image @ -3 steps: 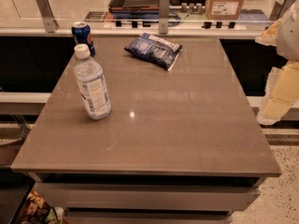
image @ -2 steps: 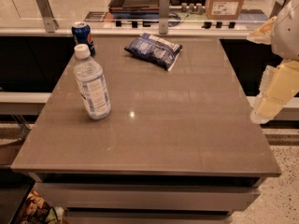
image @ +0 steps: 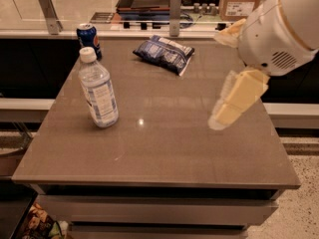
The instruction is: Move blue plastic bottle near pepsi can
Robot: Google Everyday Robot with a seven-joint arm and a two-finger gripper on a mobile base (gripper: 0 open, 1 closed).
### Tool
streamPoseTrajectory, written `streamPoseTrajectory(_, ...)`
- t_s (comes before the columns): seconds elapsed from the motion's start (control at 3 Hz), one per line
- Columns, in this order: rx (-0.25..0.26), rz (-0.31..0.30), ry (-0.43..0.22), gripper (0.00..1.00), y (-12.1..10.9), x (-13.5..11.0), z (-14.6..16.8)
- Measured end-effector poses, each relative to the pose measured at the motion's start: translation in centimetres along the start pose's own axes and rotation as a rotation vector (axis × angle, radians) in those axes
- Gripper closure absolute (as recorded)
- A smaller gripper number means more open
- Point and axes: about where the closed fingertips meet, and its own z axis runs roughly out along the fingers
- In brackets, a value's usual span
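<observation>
The jaws stand wide apart and hold nothing: one cream finger points down toward the table, the other shows higher up beside the white wrist housing. The gripper hangs over the right part of the table, well apart from every object. The bottle stands upright on the left part of the table, cap on, untouched. The can stands upright at the far left corner, behind the bottle and near it but not touching. A snack bag lies at the far middle, between the gripper's side and the can. Judgement: the task is at the approach step and no grasp is made. Hazards from here: the bottle is tall and light, so a finger striking it high or off-centre may tip or roll it. A sweeping reach across the far side may drag the bag. Carrying the bottle too far back may knock the can off the table edge.
</observation>
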Motion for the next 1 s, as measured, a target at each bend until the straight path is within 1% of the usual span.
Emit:
streamPoseTrajectory(0.33,0.023,0.040,-0.156,0.00,0.0,-4.5,2.9)
streamPoseTrajectory(0.67,0.028,0.122,-0.307,0.00,-0.7,-7.9,5.8)
streamPoseTrajectory(1.0,0.030,0.184,-0.407,0.00,-0.5,-9.7,7.1)
